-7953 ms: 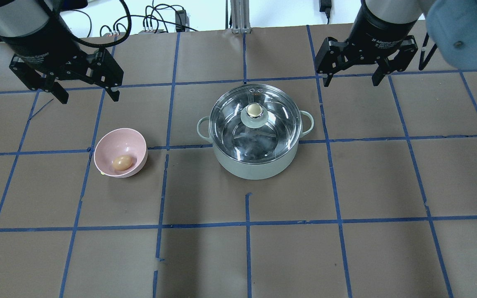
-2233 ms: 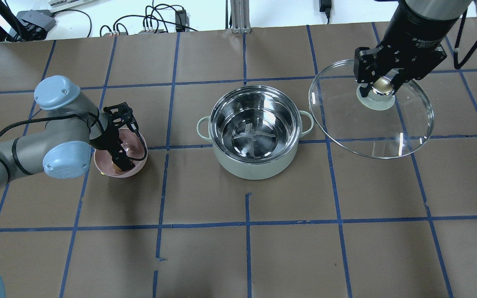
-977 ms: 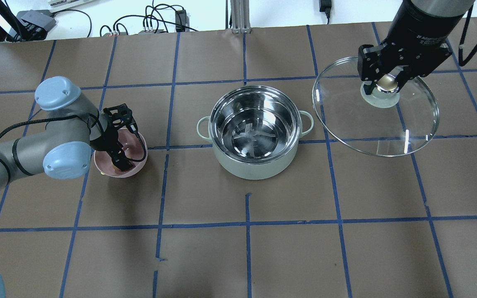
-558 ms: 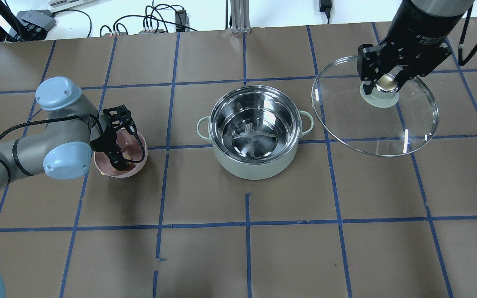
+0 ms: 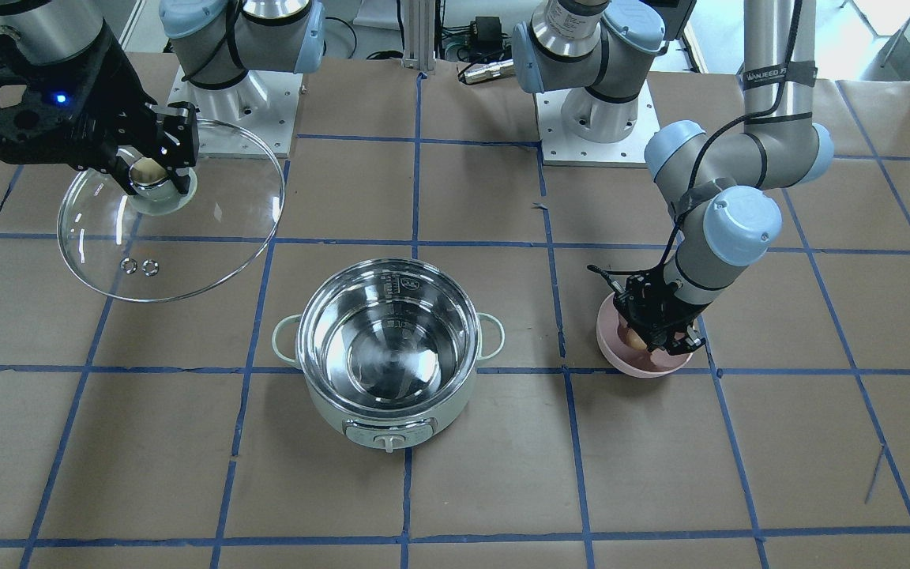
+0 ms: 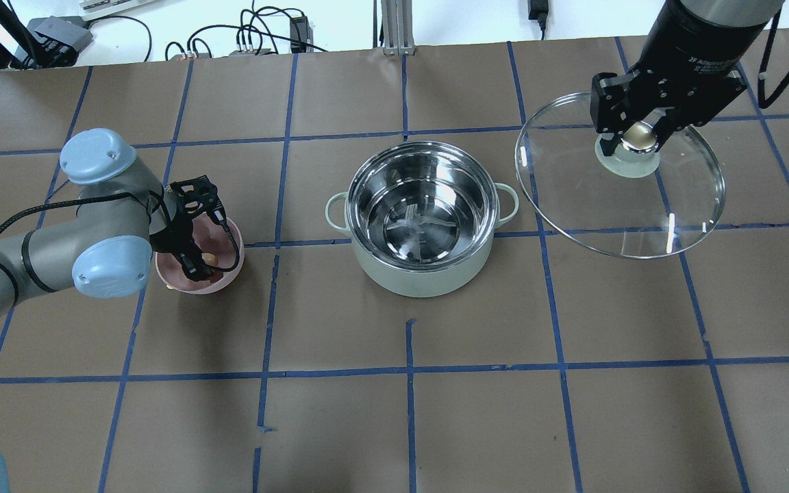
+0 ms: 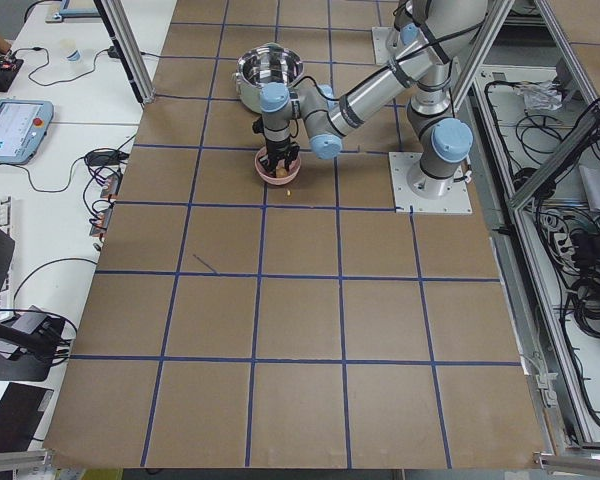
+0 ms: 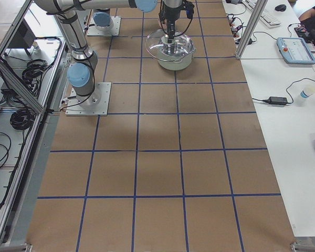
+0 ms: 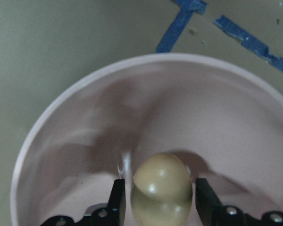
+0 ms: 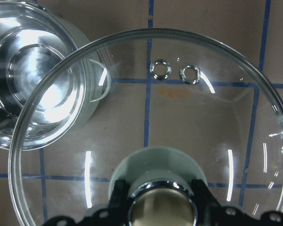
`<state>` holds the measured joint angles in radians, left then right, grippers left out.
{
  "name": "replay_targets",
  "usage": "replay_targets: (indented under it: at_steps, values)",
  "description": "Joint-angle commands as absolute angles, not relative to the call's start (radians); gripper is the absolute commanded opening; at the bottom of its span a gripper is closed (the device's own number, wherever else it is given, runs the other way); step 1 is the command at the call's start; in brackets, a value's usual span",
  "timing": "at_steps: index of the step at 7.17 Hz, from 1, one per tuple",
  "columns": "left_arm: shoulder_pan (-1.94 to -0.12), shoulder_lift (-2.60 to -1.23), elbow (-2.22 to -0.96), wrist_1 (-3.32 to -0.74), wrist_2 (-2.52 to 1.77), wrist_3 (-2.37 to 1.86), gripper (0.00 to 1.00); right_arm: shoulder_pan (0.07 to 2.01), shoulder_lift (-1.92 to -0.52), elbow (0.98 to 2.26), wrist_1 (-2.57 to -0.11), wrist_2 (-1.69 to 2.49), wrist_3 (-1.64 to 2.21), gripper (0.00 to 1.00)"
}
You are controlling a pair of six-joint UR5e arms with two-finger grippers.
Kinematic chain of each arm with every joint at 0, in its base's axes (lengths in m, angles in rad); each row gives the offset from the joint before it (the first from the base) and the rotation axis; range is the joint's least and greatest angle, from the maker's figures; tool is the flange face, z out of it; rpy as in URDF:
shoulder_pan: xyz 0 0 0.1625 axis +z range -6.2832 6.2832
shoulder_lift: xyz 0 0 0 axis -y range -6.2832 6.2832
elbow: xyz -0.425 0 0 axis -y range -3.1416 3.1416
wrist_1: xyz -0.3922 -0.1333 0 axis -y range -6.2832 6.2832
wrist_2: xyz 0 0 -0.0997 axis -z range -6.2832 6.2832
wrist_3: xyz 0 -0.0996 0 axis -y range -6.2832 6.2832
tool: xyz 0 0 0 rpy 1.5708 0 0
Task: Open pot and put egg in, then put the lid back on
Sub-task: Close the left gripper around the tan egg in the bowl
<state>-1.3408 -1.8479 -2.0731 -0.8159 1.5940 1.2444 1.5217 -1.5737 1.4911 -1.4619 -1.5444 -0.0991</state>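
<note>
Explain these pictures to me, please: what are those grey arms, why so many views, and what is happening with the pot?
This is a robot with a left arm and a right arm bolted to a table. Each arm ends in a two-finger gripper. All the pictures show one moment. One camera looks from behind the robot, one faces it from across the table, two look from the table's ends, and one sits on each wrist. In the middle stands an open, empty pot. The right gripper is shut on the knob of the glass lid and holds it in the air beside the pot. The left gripper reaches into a pink bowl, with its fingers closing on either side of an egg.
</note>
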Motion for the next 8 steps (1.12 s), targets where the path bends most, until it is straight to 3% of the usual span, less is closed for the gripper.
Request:
replay_targets:
  at_steps: [1,2,6,8]
  values:
    - [-1.341,-1.845,-2.074,-0.816,1.592,1.239,0.29,1.522,-1.572,1.491,-1.46,-1.545,-0.106,0.01]
    - [-1.341,-1.844,-2.072,-0.815,1.591,1.218,0.18,1.522,-1.572,1.491,-1.462,-1.545,-0.106,0.01]
    - [-1.344,-1.809,-2.048,-0.837,1.592,1.139,0.17,1.52,-1.572,1.491,-1.462,-1.543,-0.106,0.01]
    - [-1.35,-1.757,-1.958,-0.97,1.594,1.1,0.17,1.52,-1.574,1.491,-1.462,-1.543,-0.106,0.01]
